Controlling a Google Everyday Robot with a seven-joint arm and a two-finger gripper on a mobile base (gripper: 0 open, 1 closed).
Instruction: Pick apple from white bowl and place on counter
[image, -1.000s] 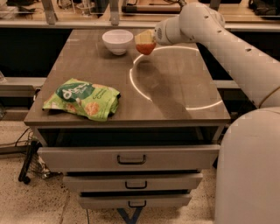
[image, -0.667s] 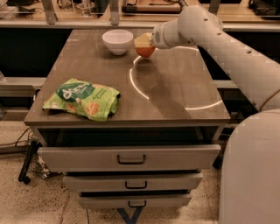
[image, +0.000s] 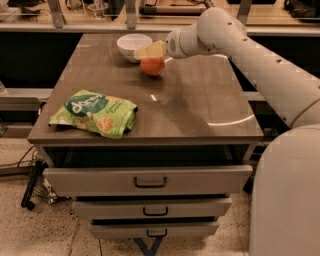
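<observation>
The apple (image: 152, 66) is round and orange-red. It sits low at the counter (image: 200, 100) surface, just right of and in front of the white bowl (image: 134, 46). The bowl stands at the counter's back edge and looks empty. My gripper (image: 149, 55) reaches in from the right. Its pale yellowish fingers (image: 151, 50) are open over the top of the apple. I cannot tell whether the apple's underside touches the counter.
A green snack bag (image: 95, 112) lies at the counter's front left. Three grey drawers (image: 150, 180) with dark handles are below, the top one slightly pulled out. My white arm (image: 260, 65) spans the right side. A dark shelf runs behind the counter.
The gripper has carried the apple left and forward, from beside the bowl's right to a spot low at the counter in front of the bowl.
</observation>
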